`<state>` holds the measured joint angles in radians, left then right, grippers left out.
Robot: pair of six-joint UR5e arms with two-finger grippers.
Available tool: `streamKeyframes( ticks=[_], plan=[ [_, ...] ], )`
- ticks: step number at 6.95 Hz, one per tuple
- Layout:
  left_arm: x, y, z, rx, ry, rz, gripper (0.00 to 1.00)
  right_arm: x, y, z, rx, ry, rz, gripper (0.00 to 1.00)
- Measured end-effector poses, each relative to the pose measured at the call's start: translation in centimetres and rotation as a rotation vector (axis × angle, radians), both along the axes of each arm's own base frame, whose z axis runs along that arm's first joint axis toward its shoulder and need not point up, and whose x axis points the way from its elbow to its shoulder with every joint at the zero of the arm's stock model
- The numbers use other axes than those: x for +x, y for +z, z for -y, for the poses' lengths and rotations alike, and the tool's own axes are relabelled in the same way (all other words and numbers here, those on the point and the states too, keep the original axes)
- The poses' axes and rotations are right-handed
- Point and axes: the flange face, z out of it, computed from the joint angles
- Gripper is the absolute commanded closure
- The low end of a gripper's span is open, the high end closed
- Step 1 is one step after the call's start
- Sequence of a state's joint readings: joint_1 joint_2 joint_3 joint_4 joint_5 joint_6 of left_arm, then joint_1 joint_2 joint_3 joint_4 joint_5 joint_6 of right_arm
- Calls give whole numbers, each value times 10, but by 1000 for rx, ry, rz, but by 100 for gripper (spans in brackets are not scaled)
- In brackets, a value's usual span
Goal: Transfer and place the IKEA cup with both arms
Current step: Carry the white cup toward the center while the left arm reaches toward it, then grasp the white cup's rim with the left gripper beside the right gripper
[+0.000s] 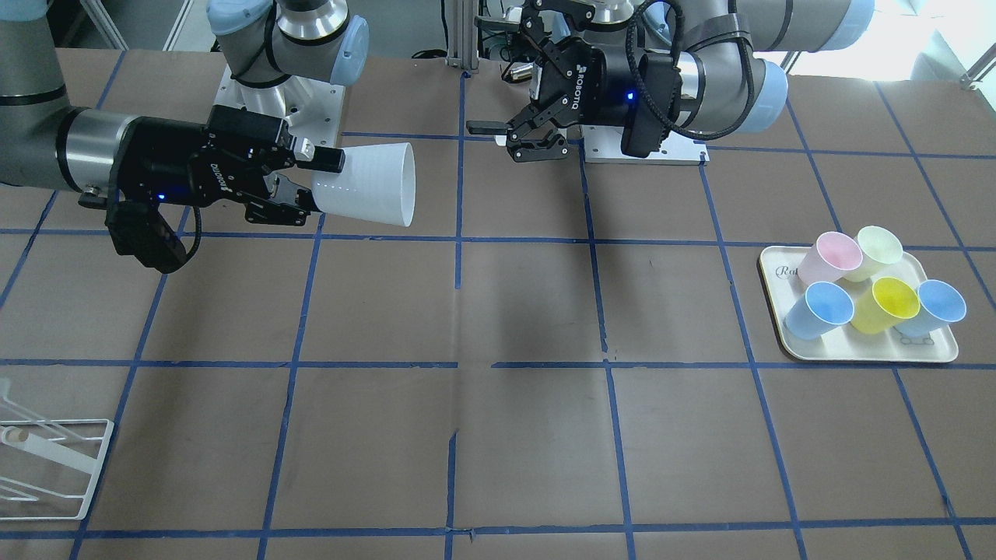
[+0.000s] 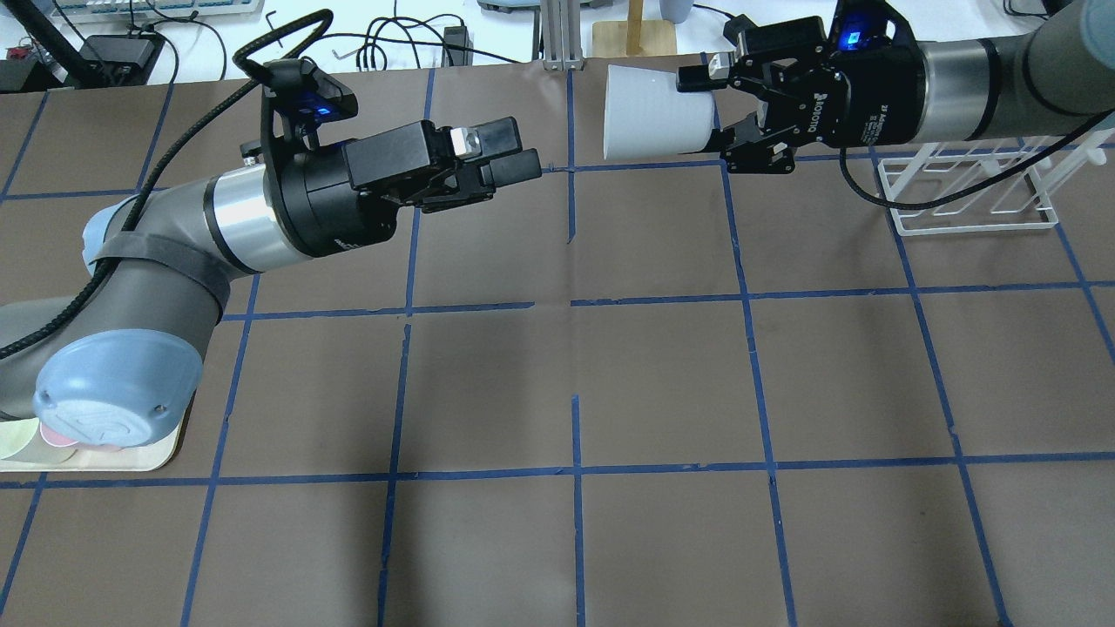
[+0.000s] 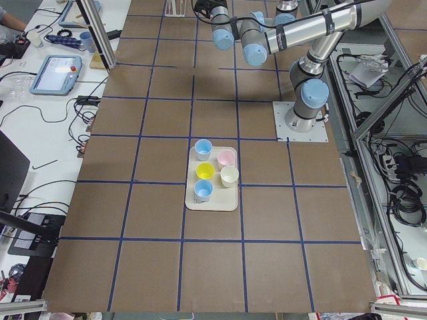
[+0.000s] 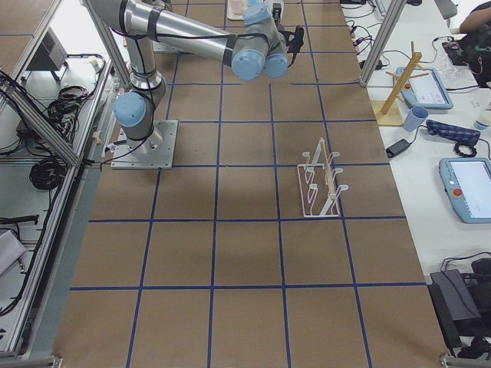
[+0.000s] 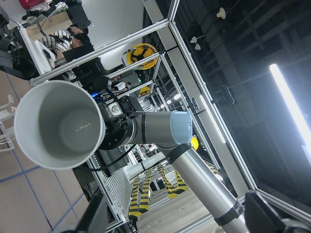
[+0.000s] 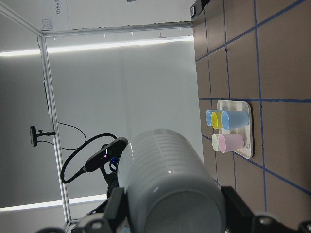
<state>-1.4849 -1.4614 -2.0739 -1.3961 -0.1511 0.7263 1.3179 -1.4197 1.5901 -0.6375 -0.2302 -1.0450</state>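
The IKEA cup (image 1: 369, 185) is a light-grey tumbler held on its side in the air over the far middle of the table. My right gripper (image 1: 315, 180) is shut on its base end, and it shows the same way in the overhead view (image 2: 710, 109). The cup's (image 2: 653, 113) open mouth faces my left gripper (image 2: 514, 148). The left gripper (image 1: 498, 140) is open and empty, a short gap from the rim. The left wrist view looks straight into the cup (image 5: 58, 124). The right wrist view shows the cup's wall (image 6: 165, 179) between the fingers.
A cream tray (image 1: 856, 350) holds several coloured cups: pink, pale yellow-green, yellow and two blue. It lies under my left arm's elbow in the overhead view (image 2: 87, 457). A white wire rack (image 2: 967, 196) stands below my right arm, also at the front-facing view's lower left (image 1: 47, 467).
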Motion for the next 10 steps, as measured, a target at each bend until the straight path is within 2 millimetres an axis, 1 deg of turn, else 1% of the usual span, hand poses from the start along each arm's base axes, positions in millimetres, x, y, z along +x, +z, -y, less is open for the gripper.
streamKeyframes(
  ticks=[1, 3, 4, 6, 8, 9, 10],
  plan=[
    [1, 4, 10, -47, 0, 10, 0, 5, 4, -4, 4, 9, 1, 87],
    [3, 8, 29, -83, -5, 46, 0, 22, 7, -11, 15, 36, 5, 87],
    [2, 7, 33, -85, -9, 55, 0, 30, 8, -13, 14, 46, 7, 87],
    [-1, 4, 34, -77, -16, 62, 0, 40, 13, -17, 8, 59, 9, 87],
    [-3, 2, 34, -32, -29, 73, 0, 58, 15, -21, 11, 70, 20, 87],
    [-4, 2, 35, 6, -38, 93, 2, 64, 15, -22, 12, 75, 22, 87],
    [-5, 3, 35, 39, -45, 108, 11, 66, 16, -22, 13, 77, 23, 87]
  ],
)
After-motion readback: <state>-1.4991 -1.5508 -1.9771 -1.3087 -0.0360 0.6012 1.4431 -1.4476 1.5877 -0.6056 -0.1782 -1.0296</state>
